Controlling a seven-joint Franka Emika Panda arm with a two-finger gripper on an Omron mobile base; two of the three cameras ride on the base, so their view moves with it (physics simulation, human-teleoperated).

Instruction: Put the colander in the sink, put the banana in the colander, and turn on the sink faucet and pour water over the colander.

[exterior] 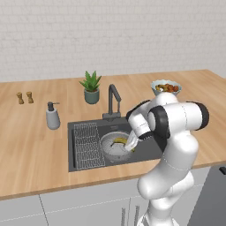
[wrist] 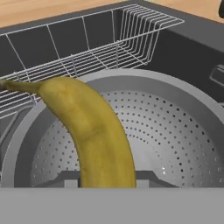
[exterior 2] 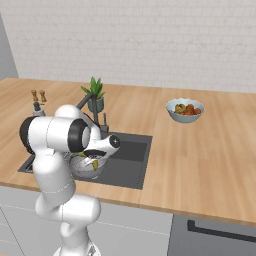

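From the left base view, the colander (exterior: 114, 146) already sits in the sink (exterior: 84, 163), beside the wire rack (exterior: 87, 145), and my hand (exterior: 131, 144) hangs over it with the banana (exterior: 119, 141). The faucet (exterior: 113, 102) is untouched, no water running.

The right base view shows the banana (exterior 2: 94, 163) low over the colander (exterior 2: 86, 168).

In the hand view I am clenched on the banana (wrist: 94, 127), just above the colander's (wrist: 175, 127) bowl. I judge release comes next, then the water.
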